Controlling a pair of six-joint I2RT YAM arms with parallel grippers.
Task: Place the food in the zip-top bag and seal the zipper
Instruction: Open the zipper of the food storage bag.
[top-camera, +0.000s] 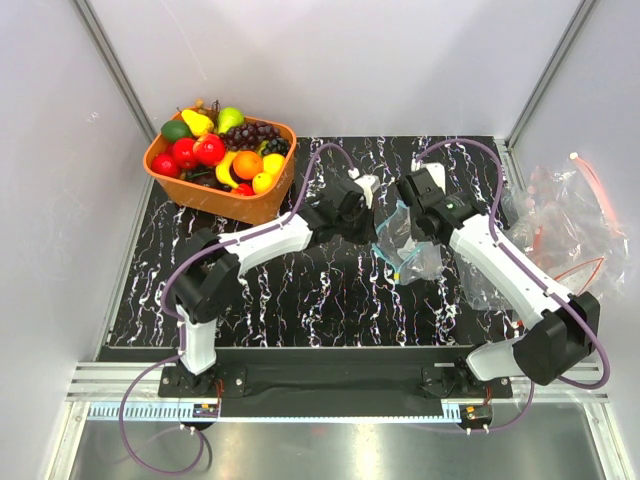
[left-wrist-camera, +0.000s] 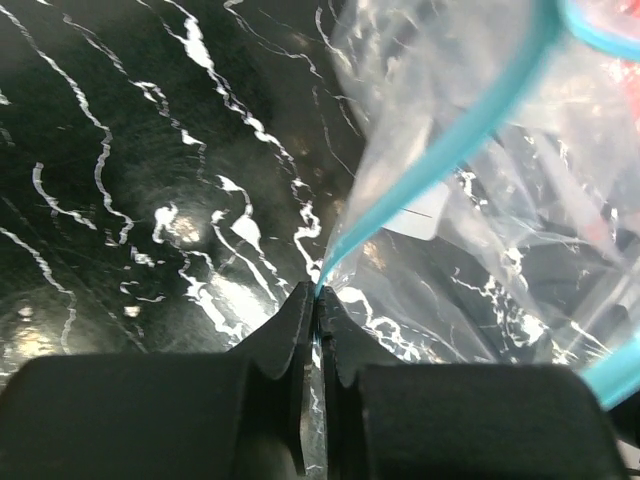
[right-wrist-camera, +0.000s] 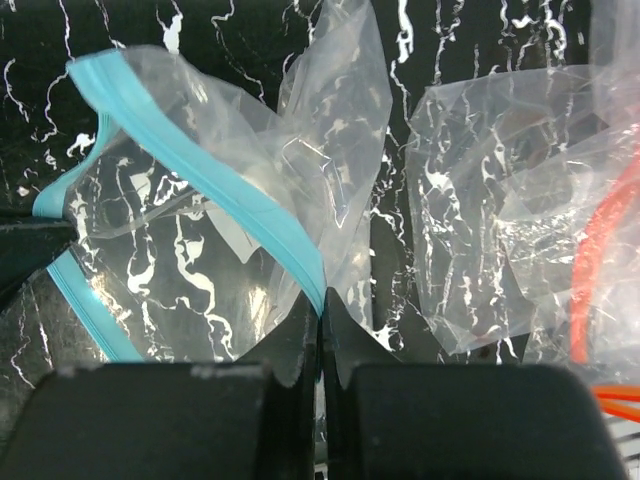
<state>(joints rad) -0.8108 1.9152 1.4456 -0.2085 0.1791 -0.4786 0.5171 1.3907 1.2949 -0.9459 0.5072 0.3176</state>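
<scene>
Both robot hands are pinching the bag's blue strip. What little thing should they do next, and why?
Probably the left gripper lets go and heads for the orange basket. It and the right gripper both pinch the blue zipper. The zip-top bag is open-mouthed but holds no fruit, and the toy fruit sits in that basket, on the left.

The zip-top bag (top-camera: 410, 250) is thin, clear, crinkled, glinting plastic with a smooth light-blue plastic zipper (right-wrist-camera: 205, 176), the bench (top-camera: 300, 300) is glossy black with white marble-like veins, the left end effector (left-wrist-camera: 318, 300) and right end effector (right-wrist-camera: 322, 315) look like matt black plastic, and at 10 o'clock the glossy food (top-camera: 210, 150) fills a smooth orange plastic basket (top-camera: 235, 203).
</scene>
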